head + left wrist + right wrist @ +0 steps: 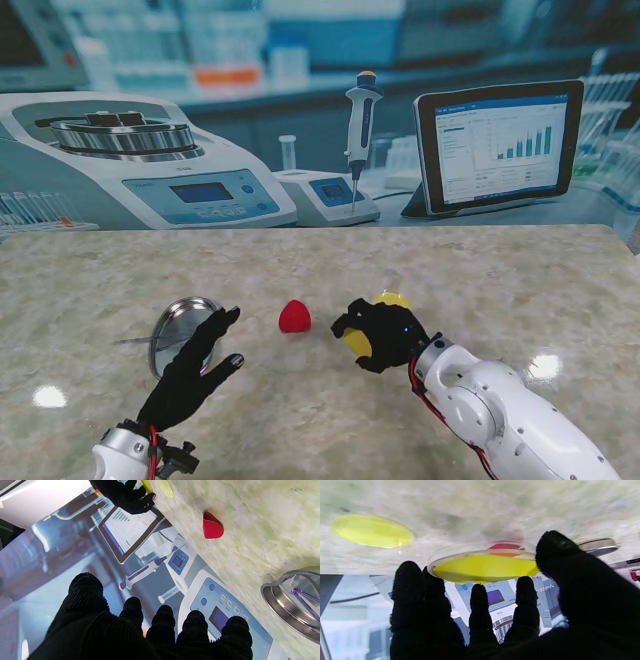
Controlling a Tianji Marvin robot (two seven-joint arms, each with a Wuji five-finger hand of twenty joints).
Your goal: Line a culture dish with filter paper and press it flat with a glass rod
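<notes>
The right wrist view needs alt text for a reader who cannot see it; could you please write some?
The black-gloved right hand holds a clear culture dish with a yellow disc in it, lifted off the marbled table. A second yellow disc lies on the table beyond, and a red object shows partly behind the dish.

Desk point(420, 270): pale green-cream marbled stone top, glossy, far edge straight. Two bright light reflections on surface, one near left point(49, 397), one near right point(545, 366). Behind far edge, printed laboratory backdrop point(300, 60) spans full width. Backdrop shows centrifuge-type machine with blue display point(150, 165) far left, smaller unit with pipette upright point(360, 125) at centre, tablet with bar chart point(498, 145) far right, blurred shelves above. Room beyond backdrop not visible.
</notes>
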